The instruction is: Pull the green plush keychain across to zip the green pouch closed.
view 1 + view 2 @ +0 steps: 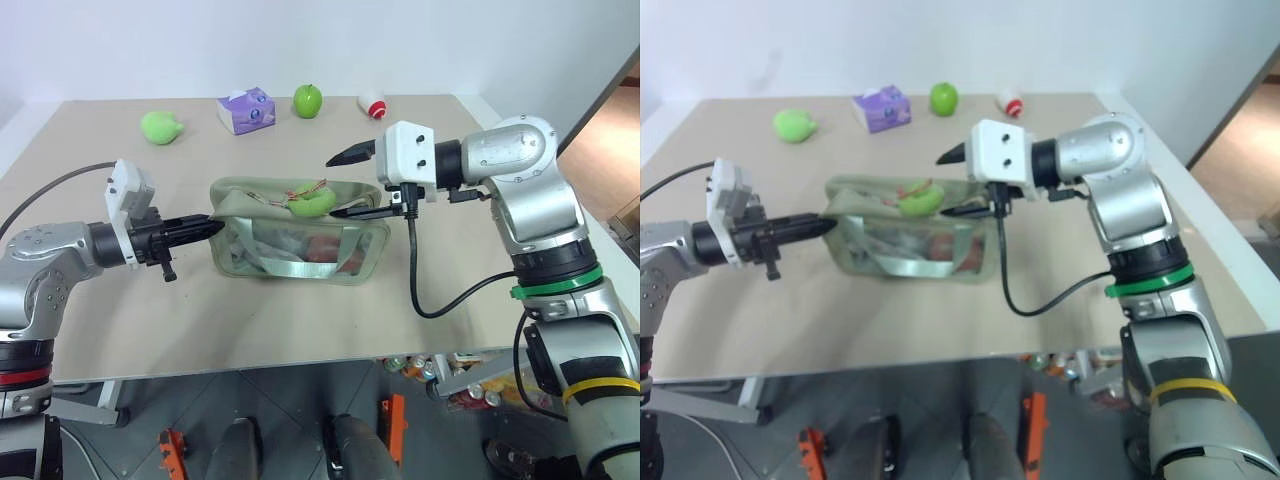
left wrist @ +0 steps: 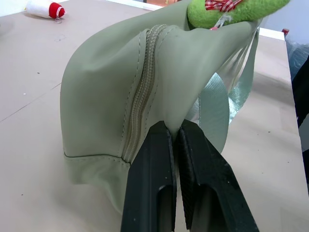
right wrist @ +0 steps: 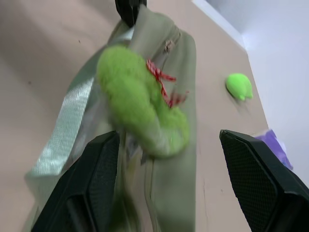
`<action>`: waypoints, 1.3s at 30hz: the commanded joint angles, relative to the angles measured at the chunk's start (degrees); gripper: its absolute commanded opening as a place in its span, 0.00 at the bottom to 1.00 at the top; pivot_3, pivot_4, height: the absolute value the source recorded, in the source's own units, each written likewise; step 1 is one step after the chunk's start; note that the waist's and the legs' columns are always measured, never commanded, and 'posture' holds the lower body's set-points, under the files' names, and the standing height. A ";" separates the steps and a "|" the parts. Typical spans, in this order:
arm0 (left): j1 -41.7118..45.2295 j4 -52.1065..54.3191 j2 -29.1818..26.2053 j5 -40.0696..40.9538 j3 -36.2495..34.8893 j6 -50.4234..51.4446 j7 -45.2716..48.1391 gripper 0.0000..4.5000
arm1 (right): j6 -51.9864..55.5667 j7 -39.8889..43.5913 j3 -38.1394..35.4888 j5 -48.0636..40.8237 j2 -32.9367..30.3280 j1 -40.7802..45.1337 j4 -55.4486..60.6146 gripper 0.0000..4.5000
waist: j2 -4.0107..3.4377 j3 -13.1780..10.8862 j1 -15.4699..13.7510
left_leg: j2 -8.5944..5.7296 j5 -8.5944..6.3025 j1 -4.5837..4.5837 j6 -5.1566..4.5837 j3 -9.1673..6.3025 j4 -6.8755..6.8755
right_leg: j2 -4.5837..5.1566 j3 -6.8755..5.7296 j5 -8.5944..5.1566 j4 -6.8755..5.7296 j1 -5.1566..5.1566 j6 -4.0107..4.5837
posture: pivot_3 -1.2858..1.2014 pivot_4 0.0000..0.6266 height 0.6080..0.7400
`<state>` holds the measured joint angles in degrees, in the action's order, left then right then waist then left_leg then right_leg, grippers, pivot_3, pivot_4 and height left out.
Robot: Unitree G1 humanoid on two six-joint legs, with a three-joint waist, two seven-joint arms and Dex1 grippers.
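I see the green pouch (image 1: 295, 235) at the centre of the table (image 1: 200, 320), with the green plush keychain (image 1: 312, 201) resting on its top. My left pincer (image 2: 175, 133) is clamped shut on the pouch's end fabric. My right pincer (image 3: 164, 159) gapes wide, empty, straddling the keychain. If it closes off-centre, the soft plush may slip free. Along the frame's top, well clear, sit a pear-shaped toy (image 1: 160, 127), tissue pack (image 1: 246, 110) and apple (image 1: 307, 100).

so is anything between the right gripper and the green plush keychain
Nothing visible. The open right gripper straddles the green plush keychain on top of the green pouch.
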<state>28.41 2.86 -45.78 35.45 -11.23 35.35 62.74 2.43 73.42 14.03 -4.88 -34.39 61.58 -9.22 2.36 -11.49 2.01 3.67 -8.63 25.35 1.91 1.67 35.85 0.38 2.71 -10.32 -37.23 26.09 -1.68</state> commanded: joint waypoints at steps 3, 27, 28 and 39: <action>0.81 1.40 0.11 0.98 -0.75 -0.35 -0.29 0.00 | -1.83 -0.22 0.20 0.35 2.14 2.99 -0.84 0.76 | 0.00 0.00 0.00 | 0.00 0.00 0.00 0.00 0.00 0.00 | 0.00 0.00 0.00 0.00 0.00 0.00 | 0.52 0.24 1.00; 0.46 1.06 -0.05 1.15 -0.80 -0.43 -1.32 0.00 | -1.82 1.02 -1.68 -0.86 2.30 4.55 -4.68 0.01 | 0.00 0.00 0.00 | 0.00 0.00 0.00 0.00 0.00 0.00 | -0.01 -0.01 0.00 -0.02 0.00 0.00 | 0.52 0.24 1.00; 0.47 1.05 -0.03 1.15 -0.75 -0.40 -1.33 0.00 | -1.59 1.08 -2.09 -0.82 1.53 4.88 -5.31 0.01 | 0.00 0.00 0.00 | 0.00 0.00 0.00 0.00 0.00 0.00 | -0.01 0.00 0.00 -0.02 0.00 0.00 | 0.52 0.24 1.00; 1.77 -0.55 0.56 0.65 0.40 -0.83 -0.65 0.00 | -4.82 0.83 -6.53 1.05 -9.19 13.47 -17.14 0.01 | -0.01 -0.01 -0.04 | 0.00 0.00 -0.02 0.00 0.01 -0.03 | 0.01 0.00 -0.01 -0.01 0.01 0.02 | 0.52 0.24 1.00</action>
<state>29.11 2.43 -45.36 35.99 -10.90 35.27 61.69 -0.76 74.95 10.17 -4.58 -41.64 72.63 -25.77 2.35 -11.50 1.97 3.66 -8.63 25.33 1.92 1.68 35.83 0.39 2.71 -10.33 -37.24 26.11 -1.66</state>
